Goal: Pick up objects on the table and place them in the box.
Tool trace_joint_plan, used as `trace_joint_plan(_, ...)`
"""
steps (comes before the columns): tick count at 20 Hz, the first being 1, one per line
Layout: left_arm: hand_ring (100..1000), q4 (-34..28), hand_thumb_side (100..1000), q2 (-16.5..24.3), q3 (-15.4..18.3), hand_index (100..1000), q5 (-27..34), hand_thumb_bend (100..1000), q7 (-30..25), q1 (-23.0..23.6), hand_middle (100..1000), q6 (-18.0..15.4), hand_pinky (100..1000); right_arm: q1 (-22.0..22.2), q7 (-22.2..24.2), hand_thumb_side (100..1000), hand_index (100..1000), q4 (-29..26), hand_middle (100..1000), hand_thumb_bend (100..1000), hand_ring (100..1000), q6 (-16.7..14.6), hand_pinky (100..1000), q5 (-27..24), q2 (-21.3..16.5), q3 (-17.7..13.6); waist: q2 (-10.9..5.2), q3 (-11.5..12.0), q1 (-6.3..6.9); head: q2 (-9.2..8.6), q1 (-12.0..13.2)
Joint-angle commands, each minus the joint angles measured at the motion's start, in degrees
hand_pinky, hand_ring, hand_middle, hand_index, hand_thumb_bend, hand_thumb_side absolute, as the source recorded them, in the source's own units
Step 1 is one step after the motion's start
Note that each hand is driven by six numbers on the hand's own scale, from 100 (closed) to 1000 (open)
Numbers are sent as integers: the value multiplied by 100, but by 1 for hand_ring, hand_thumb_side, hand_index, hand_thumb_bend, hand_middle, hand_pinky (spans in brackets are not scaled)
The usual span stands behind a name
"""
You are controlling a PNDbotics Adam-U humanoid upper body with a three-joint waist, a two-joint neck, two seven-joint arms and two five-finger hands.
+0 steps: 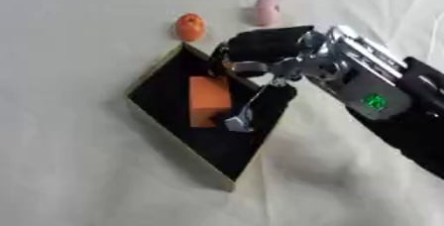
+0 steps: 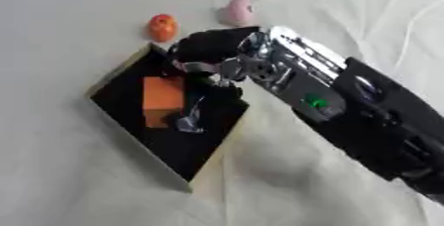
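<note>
On the table (image 1: 78,180), under a pale cloth, the right arm (image 1: 390,106) comes in from the right side, black with a silver wrist and a small green light. The box (image 1: 165,96) lies turned like a diamond, black inside with a pale rim, one corner pointing toward the near edge. The right hand (image 1: 264,46) hangs over the box's far right corner, its fingers curled downward; they hold an orange block. The block is held above the box, near the middle. Just right of it a thin silver finger of the hand reaches down, slanted. Beyond the box, on the cloth, an orange ball (image 1: 190,26) lies just outside the far corner, and a pink thing (image 1: 266,10) lies to its right, apart from it.
</note>
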Motion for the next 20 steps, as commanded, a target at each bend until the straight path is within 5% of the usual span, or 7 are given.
trace_joint_plan(1, 609, -80, 936, 67, 16, 635, -14, 100, -15, -65, 728, -12, 600, -100, 69, 615, 763, -69, 684, 350, 834, -202, 838, 144, -14, -15, -123, 6, 24, -5, -9)
trace_joint_plan(8, 609, -80, 936, 64, 19, 635, -18, 100, -33, -59, 729, -13, 599, -124, 102, 690, 789, -89, 745, 483, 881, -429, 860, 528, 11, -63, -129, -10, 26, -20, -5)
trace_joint_plan(15, 609, -80, 936, 60, 23, 634, -21, 100, -54, -51, 729, -5, 598, -131, -81, 703, 790, -247, 740, 446, 877, -371, 860, 613, -5, -267, -132, -27, 29, -28, 1)
trace_joint_plan(20, 609, -80, 937, 61, 32, 634, -24, 100, -53, -46, 730, 0, 597, -196, -306, 712, 793, -618, 735, 395, 872, -86, 862, 460, -105, -682, -133, -49, 40, -58, -5)
